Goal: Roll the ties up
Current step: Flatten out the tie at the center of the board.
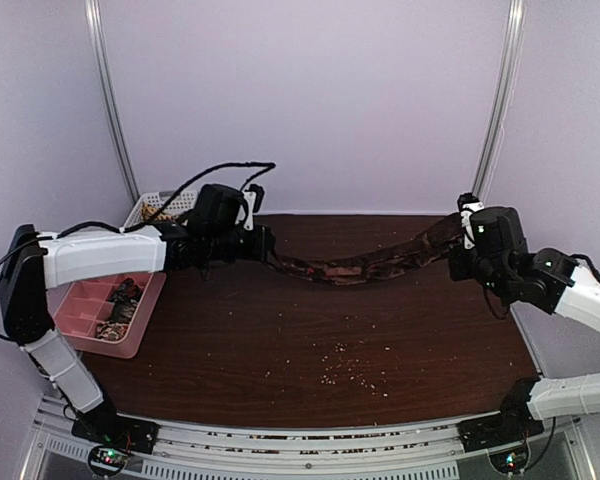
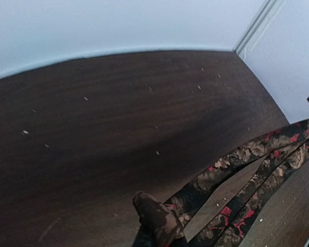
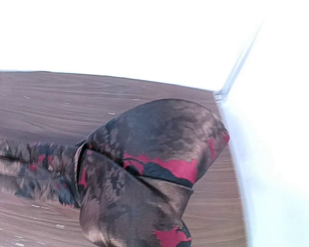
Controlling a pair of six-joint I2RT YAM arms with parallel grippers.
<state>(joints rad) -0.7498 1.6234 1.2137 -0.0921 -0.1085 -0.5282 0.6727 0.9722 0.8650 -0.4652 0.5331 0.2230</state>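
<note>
One tie (image 1: 360, 268), dark brown with tan and red patches, hangs in a shallow sag between my two grippers above the back of the table. My left gripper (image 1: 267, 247) is shut on its left end. My right gripper (image 1: 458, 240) is shut on its wider right end. In the left wrist view the tie (image 2: 247, 154) runs off to the right as two strands, and a folded tip (image 2: 157, 218) hides my fingers. In the right wrist view the broad folded end (image 3: 159, 139) covers the lower middle of the frame and hides my fingers.
A pink tray (image 1: 75, 300) with dark bundled items stands at the left table edge, with a white basket (image 1: 155, 207) behind it. Pale crumbs (image 1: 345, 365) are scattered on the dark wooden table (image 1: 230, 350). White walls close the back and sides.
</note>
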